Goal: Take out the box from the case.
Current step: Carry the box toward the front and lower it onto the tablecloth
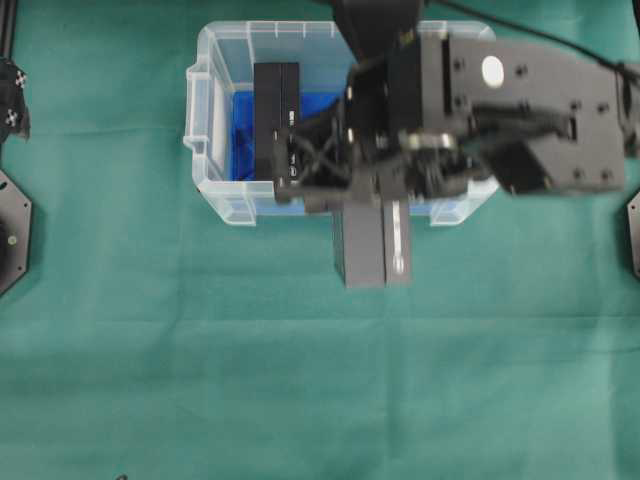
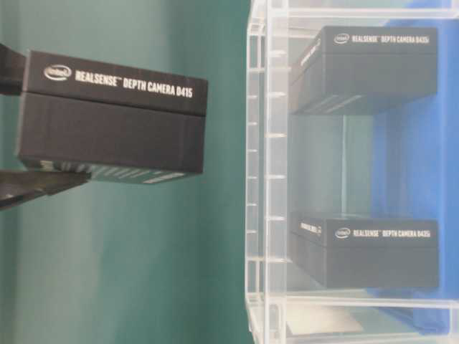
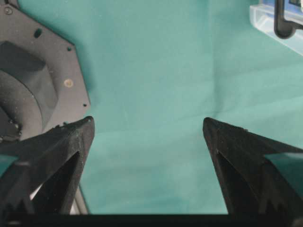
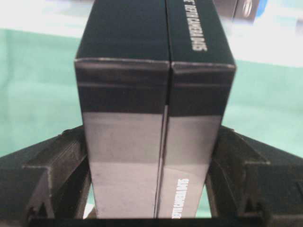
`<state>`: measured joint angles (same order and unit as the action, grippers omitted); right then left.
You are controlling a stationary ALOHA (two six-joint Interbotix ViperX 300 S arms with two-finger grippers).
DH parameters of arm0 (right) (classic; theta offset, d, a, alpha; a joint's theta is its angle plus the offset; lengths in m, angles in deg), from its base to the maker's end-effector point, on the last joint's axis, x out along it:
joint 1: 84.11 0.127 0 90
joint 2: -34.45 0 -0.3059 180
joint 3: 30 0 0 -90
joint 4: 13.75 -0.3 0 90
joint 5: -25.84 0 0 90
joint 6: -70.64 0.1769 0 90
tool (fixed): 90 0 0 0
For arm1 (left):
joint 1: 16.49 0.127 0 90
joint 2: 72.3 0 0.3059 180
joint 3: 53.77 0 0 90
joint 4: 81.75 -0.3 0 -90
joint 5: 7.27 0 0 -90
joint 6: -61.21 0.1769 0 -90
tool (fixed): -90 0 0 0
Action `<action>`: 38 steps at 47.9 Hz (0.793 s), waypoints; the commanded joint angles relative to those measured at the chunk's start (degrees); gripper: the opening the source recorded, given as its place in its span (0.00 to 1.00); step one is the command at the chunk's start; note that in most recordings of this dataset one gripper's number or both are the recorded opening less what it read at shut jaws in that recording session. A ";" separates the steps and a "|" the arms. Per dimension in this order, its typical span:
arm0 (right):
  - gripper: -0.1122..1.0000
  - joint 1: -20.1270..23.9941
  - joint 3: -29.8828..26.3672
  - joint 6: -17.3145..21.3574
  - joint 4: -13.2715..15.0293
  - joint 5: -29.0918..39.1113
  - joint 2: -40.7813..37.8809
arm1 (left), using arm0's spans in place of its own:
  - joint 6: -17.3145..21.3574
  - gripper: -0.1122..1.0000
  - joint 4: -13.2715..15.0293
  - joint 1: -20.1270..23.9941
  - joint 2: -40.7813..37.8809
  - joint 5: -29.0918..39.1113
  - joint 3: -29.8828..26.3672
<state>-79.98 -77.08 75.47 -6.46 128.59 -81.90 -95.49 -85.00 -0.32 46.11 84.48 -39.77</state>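
The case (image 1: 215, 110) is a clear plastic bin with a blue sheet on its bottom, at the top middle of the overhead view. My right gripper (image 1: 378, 195) is shut on a black RealSense box (image 1: 372, 245), which sticks out past the case's front wall over the green cloth. The right wrist view shows this box (image 4: 151, 94) squeezed between both fingers (image 4: 57, 161). At table level the held box (image 2: 111, 118) is apart from the case wall (image 2: 258, 179). My left gripper (image 3: 148, 127) is open over bare cloth, holding nothing.
Two more black boxes (image 2: 366, 68) (image 2: 373, 251) lie inside the case; one of these boxes (image 1: 275, 120) shows from above. A black arm base (image 3: 33, 80) sits left of my left gripper. A case corner (image 3: 270, 19) is at its far right. Green cloth (image 1: 300, 380) covers the table.
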 commanded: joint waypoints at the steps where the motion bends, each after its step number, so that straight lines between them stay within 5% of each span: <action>1: 0.70 2.29 -1.58 1.58 0.26 0.09 2.90 | -0.09 0.95 0.09 0.00 0.18 0.00 -1.14; 19: 0.70 9.23 -1.67 10.72 0.44 -0.18 2.46 | -0.09 0.95 0.00 0.00 0.18 0.00 -1.14; 38: 0.70 9.67 -1.23 11.16 0.62 -0.18 0.88 | -0.09 0.95 0.00 0.00 0.18 0.00 -1.14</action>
<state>-70.40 -77.08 86.54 -6.19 128.59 -81.90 -95.67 -85.00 -0.32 46.20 84.57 -39.77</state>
